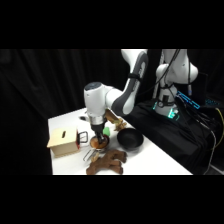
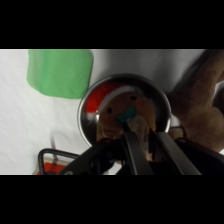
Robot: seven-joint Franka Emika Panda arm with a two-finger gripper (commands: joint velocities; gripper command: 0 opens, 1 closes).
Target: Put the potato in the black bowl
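One gripper (image 1: pixel 99 133) down in silver pot (image 2: pixel 125 112), fingers closed on potato (image 2: pixel 120 112). Lift pending; transfer to black bowl (image 1: pixel 129 139), near tabletop right edge, remains.

A white table (image 1: pixel 155 162) set against a black backdrop carries a pale wooden box (image 1: pixel 63 141) at its left edge and a round matte black bowl (image 1: pixel 129 139) toward the right. Between them sits a small shiny metal pot (image 1: pixel 100 143), with a dark brown lumpy elongated object (image 1: pixel 106 162) lying at the front. A flat green patch (image 2: pixel 60 72) lies on the white surface beside the pot.
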